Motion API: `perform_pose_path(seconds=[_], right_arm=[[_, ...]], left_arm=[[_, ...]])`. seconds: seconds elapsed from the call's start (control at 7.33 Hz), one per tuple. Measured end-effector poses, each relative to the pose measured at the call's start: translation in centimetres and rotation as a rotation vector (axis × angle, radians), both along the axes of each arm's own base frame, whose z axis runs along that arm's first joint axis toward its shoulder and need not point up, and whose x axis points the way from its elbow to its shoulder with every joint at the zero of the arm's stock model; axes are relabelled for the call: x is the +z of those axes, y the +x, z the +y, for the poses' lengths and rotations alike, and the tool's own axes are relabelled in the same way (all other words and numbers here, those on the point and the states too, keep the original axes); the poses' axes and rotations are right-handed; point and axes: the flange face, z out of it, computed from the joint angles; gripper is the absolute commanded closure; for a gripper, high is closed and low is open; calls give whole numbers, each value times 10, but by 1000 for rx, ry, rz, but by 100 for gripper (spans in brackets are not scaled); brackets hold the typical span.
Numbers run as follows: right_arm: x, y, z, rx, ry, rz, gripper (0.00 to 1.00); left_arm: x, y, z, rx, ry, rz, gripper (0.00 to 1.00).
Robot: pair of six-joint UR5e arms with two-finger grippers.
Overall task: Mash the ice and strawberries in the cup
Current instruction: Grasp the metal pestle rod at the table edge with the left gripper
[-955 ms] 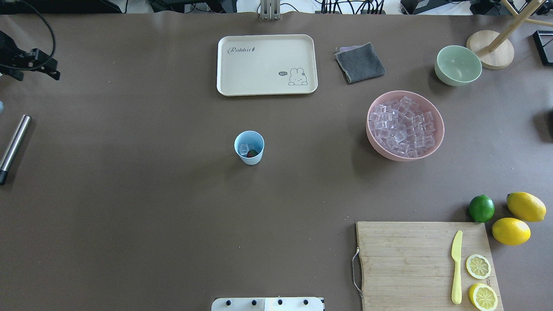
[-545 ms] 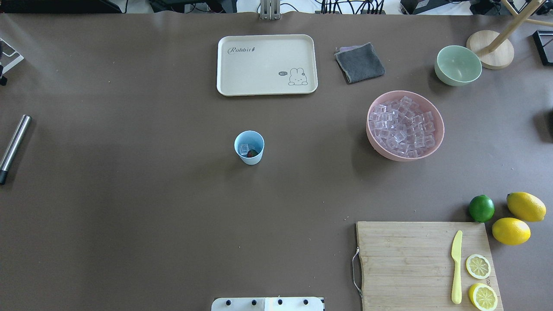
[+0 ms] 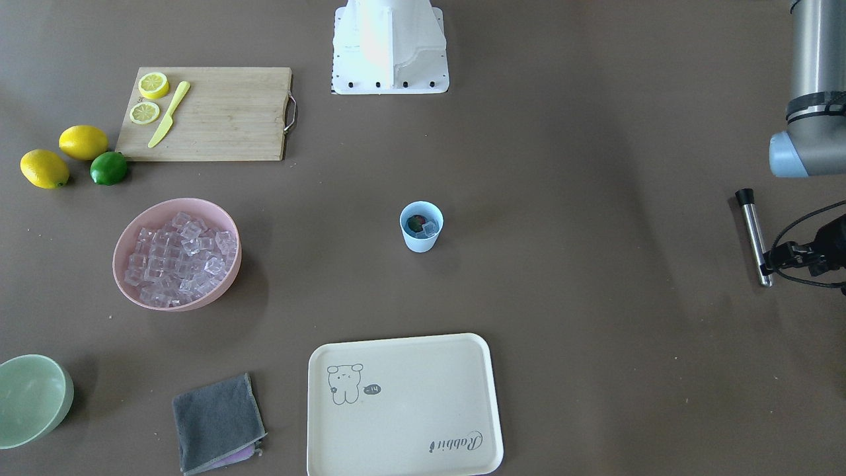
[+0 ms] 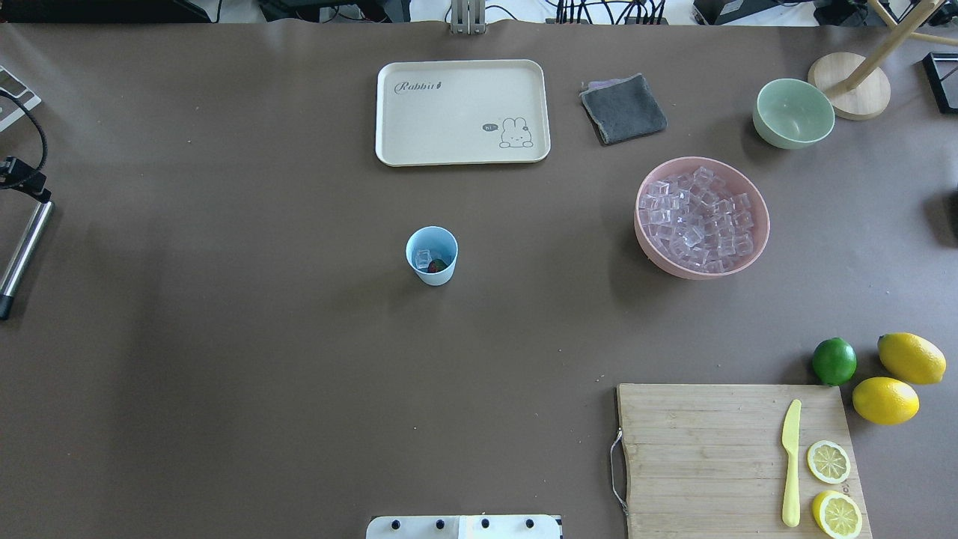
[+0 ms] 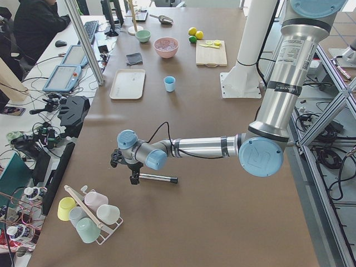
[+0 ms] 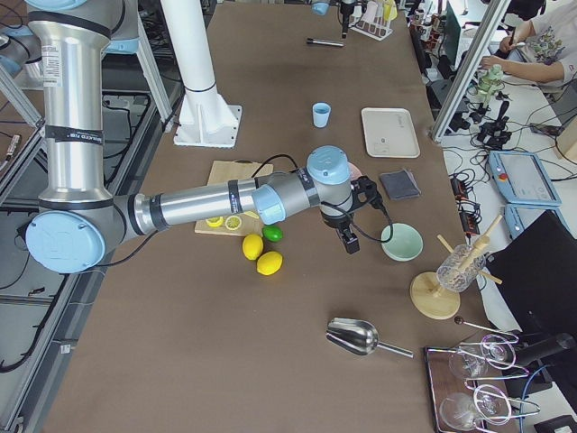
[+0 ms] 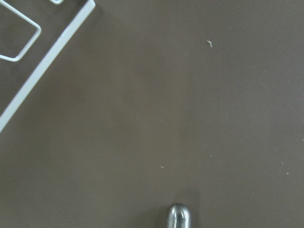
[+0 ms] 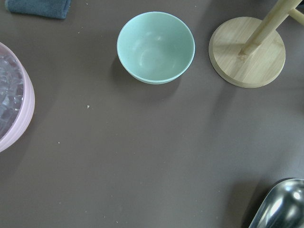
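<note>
The light-blue cup (image 4: 432, 256) stands upright mid-table, also in the front view (image 3: 421, 227). Inside it lie one clear ice cube (image 4: 423, 259) and the small red strawberry (image 4: 438, 265). More ice (image 4: 700, 217) fills the pink bowl. A steel muddler rod (image 4: 22, 254) lies flat at the table's left edge. My left gripper (image 5: 133, 178) hangs over the rod's far end; I cannot tell if it is open. The left wrist view shows only the rod's rounded tip (image 7: 178, 216). My right gripper (image 6: 350, 242) hovers near the green bowl, state unclear.
The pink bowl (image 4: 638, 217) and a pale green bowl (image 4: 793, 112) stand at the right. A cream tray (image 4: 462, 112) and grey cloth (image 4: 623, 108) lie at the back. A cutting board (image 4: 711, 449) with knife and lemon slices is front right, beside lemons and a lime. A cup rack (image 5: 89, 211) stands near the left arm.
The left arm's wrist at the table's left edge has moved nearer along that edge and now sits over the rod's far end. The cup and its contents have not moved.
</note>
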Motion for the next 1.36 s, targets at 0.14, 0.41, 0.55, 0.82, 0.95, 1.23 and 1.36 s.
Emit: perform_pose_path(seconds=[0.14,0.41,0.55,0.82,0.95,1.23,1.36], right_arm=[[-5,0,1,-1,8,-4,2],[-10,0,2,-1,19,-6,2],[-11,0,2,0,20,-6,2],[-10,1,4,1,18,-5,2],[-9,0,4,1,16,-3,2],[-8,0,4,-1,16,-2,2],[-9,-1,4,-1,17,-3,2]], left_arm=[[4,14,6,7,-2,4,2],[7,36,16,21,-10,6,8],[9,38,19,24,-10,7,20],[13,35,26,27,-10,4,61],[13,34,28,27,-7,5,74],[8,29,30,20,5,9,100],[4,27,32,18,13,13,100]])
